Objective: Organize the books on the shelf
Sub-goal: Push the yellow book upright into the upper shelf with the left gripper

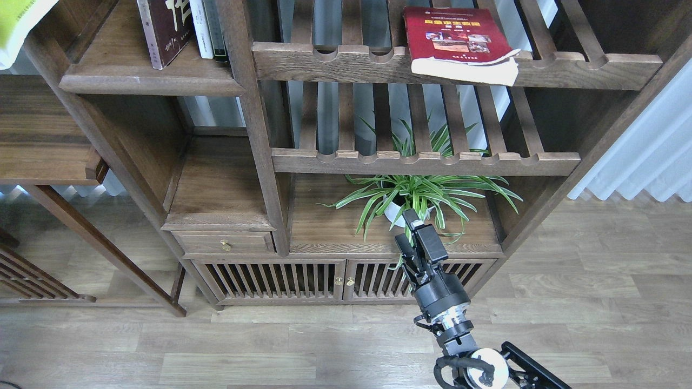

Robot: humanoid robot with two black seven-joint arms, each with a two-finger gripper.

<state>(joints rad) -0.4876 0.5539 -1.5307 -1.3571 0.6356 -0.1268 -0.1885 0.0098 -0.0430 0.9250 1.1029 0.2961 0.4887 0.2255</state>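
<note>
The right end effector (413, 229) hangs low before the cabinet, empty, its fingers close together and seemingly narrow — pointed up toward the slatted racks. Just beyond it a spider plant (421, 194) fills the lower compartment. Higher, the red book (459, 43) lies flat on the upper slatted rack (346, 65), overhanging its front rail, likely the next pick. Furthest left, the maroon book (165, 29) stands on the shelf (146, 81), leaning near its right end beside thin books (208, 29). The yellow-green book (19, 27) shows at the top-left corner.
</note>
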